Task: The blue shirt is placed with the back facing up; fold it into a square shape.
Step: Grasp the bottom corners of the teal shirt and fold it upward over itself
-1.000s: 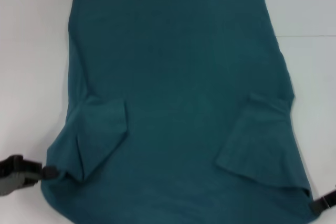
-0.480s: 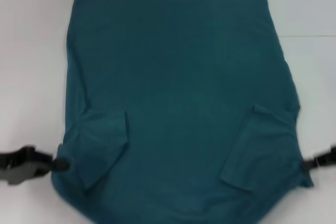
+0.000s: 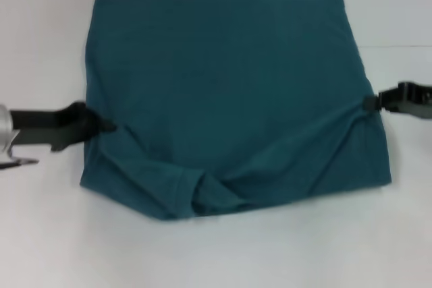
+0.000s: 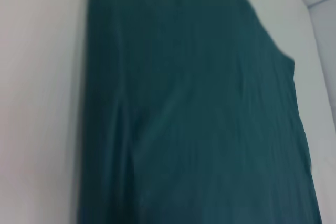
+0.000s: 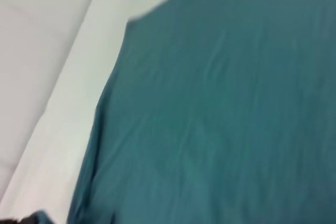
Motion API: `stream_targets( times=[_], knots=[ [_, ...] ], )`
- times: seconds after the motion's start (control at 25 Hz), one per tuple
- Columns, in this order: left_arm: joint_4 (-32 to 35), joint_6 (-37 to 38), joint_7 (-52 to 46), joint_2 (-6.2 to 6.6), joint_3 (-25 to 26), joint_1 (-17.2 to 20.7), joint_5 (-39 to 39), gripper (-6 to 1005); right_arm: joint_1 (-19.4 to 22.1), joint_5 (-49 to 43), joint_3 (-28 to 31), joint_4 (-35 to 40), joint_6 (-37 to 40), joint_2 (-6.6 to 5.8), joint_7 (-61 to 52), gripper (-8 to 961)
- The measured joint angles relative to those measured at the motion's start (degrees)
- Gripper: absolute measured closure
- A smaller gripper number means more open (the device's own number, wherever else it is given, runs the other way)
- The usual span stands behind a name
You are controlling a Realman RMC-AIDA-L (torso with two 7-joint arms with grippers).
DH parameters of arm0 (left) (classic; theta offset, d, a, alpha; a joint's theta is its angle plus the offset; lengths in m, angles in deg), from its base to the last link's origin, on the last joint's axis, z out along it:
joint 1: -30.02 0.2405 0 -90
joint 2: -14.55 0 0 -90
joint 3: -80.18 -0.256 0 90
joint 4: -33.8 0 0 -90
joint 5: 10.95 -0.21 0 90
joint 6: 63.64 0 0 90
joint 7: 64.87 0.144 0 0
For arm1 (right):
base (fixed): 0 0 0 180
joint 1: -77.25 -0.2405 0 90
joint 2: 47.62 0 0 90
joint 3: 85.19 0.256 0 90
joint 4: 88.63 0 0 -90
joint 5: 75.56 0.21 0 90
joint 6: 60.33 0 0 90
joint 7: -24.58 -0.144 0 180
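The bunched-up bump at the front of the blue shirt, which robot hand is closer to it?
Left. The left gripper pinches the blue shirt at its left edge, closer to the bunched fold, which sits left of centre. The right gripper holds the right edge, farther away.

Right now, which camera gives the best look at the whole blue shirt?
The head view: it shows the whole blue shirt with a gripper at each side edge. Each wrist view shows only part of the cloth and two edges against the table.
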Motion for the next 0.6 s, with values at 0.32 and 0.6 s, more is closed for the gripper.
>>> stream_targets(
  times=[0.32,0.6],
  knots=[
    [-1.0,-14.9,0.1,-1.69,-0.6,-4.1,2.0,948,-3.9,1.0,-0.5,-1.3,-15.0,1.53,0.4,898],
    [-3.7,-25.9,0.3,-2.67,-5.8,-6.5,2.3,947,-7.0,1.1,-5.8,-4.5,-28.1,2.34,0.6,898]
  ],
)
